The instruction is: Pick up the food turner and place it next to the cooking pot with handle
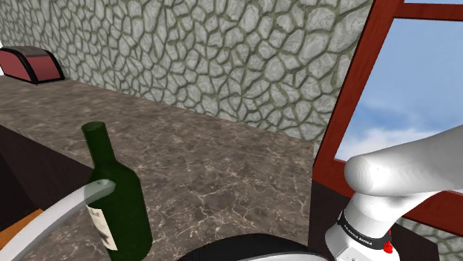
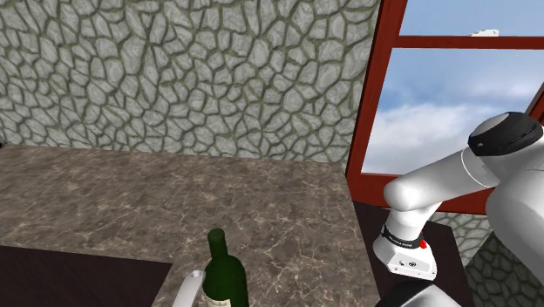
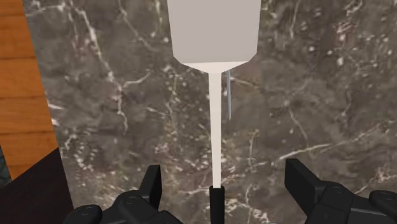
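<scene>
The food turner lies flat on the dark marble counter (image 3: 114, 127) in the wrist view. It has a wide white blade (image 3: 214, 28), a thin white stem (image 3: 216, 127) and a black grip end (image 3: 217, 203). My gripper (image 3: 226, 179) hovers over that grip end, open, with its black fingers (image 3: 153, 184) standing well apart on either side and not touching the turner. In the shoulder view a grey curved handle (image 1: 56, 219), perhaps the cooking pot's, comes in from the lower left, beside a bottle. The white arm (image 1: 401, 178) hangs at the right.
A dark green wine bottle (image 1: 115, 200) (image 2: 225, 275) stands upright near the counter's front. A red-brown box (image 1: 30, 63) sits at the far left by the stone wall. A red-framed window (image 2: 375, 105) bounds the counter's right. The counter's edge and an orange wood floor (image 3: 19, 95) lie beside the gripper.
</scene>
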